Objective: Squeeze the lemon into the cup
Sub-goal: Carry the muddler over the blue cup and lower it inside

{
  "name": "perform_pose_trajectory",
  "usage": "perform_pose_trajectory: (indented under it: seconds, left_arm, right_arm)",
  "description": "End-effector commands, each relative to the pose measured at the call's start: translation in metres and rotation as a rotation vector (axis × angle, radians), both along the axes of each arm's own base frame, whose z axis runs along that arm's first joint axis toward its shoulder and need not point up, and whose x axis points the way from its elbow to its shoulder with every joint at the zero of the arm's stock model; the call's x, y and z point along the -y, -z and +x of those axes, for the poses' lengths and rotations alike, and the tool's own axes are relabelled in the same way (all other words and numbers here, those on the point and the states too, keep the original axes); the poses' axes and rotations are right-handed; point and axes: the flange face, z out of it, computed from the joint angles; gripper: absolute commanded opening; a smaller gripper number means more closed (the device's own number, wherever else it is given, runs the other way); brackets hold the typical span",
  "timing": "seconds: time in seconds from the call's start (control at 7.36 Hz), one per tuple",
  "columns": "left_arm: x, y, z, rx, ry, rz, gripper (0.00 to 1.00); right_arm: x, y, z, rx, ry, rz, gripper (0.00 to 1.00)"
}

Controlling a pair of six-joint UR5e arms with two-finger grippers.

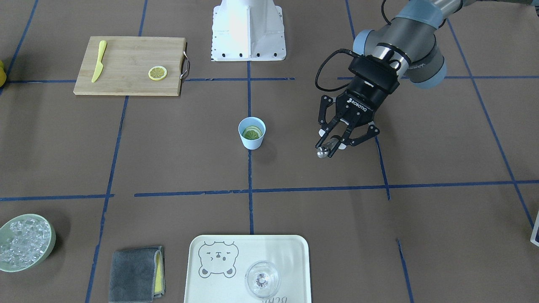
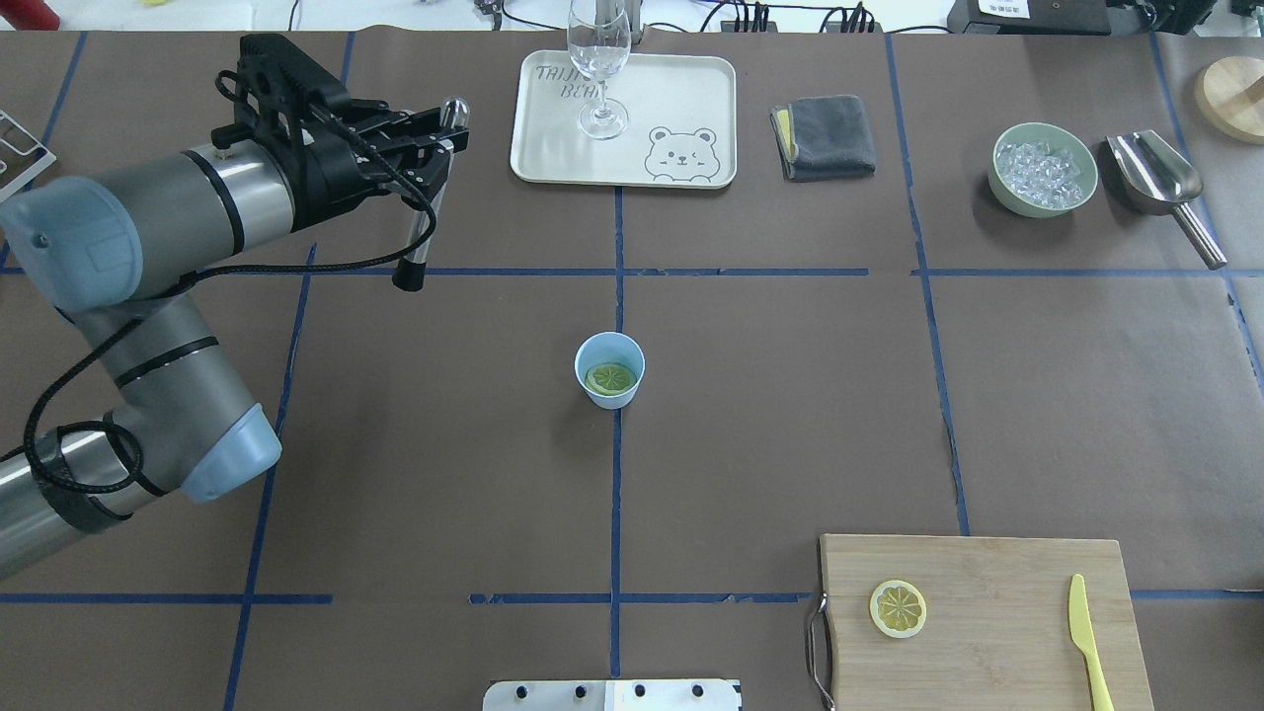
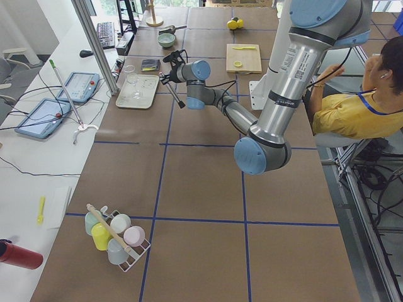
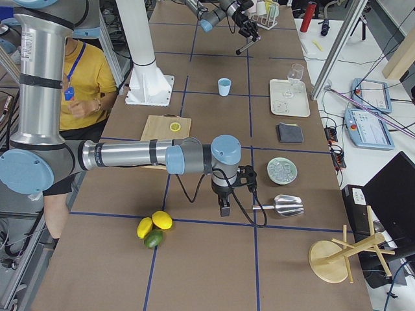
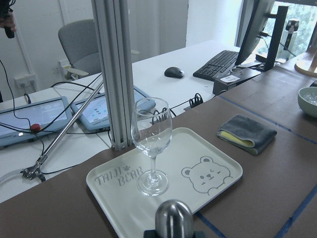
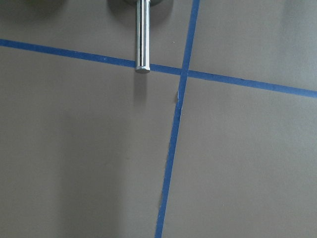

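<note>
The pale-blue cup (image 1: 252,144) stands at the table's centre, with a lime slice (image 1: 252,134) lying inside it; the cup (image 2: 609,397) and that slice (image 2: 609,377) also show in the overhead view. A lemon slice (image 1: 157,73) lies on the wooden cutting board (image 1: 126,84). My left gripper (image 1: 332,145) is shut on a metal rod with a rounded end (image 2: 423,212), held above the table well off to one side of the cup. My right gripper (image 4: 224,206) shows only in the exterior right view, near the scoop's handle; it is open.
A yellow plastic knife (image 1: 99,61) lies on the board. A tray (image 1: 294,252) holds a clear wine glass (image 1: 262,279). A grey cloth (image 1: 134,274), a green bowl of ice (image 1: 48,248) and a metal scoop (image 2: 1155,173) stand along that side.
</note>
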Motion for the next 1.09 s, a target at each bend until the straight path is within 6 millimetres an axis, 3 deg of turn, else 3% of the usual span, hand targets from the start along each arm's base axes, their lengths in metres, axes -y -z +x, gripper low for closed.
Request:
perform_pose_trajectory:
  seconds: [0.0,0.14,0.41,0.68,0.95]
  left_arm:
    - [-0.015,0.009,0.037,-0.120,-0.010,0.241,0.00]
    - [-0.009,0.013,0.048,-0.141,-0.002,0.309,0.00]
    - [-0.024,0.034,0.049,-0.203,-0.031,0.438,0.00]
    - [-0.057,0.024,0.079,-0.300,-0.071,0.497,0.00]
    - [-0.077,0.044,0.112,-0.349,-0.058,0.464,0.00]
  right_arm:
    - [-0.001,-0.001,0.001,-0.001,-0.001,-0.003,1.00]
    - [-0.002,-0.002,0.003,-0.001,-0.006,-0.004,1.00]
    - [-0.001,-0.002,0.008,-0.002,-0.017,-0.003,1.00]
    - [-0.002,-0.002,0.010,-0.002,-0.022,-0.002,1.00]
    - [-0.003,-0.002,0.012,-0.002,-0.025,-0.003,1.00]
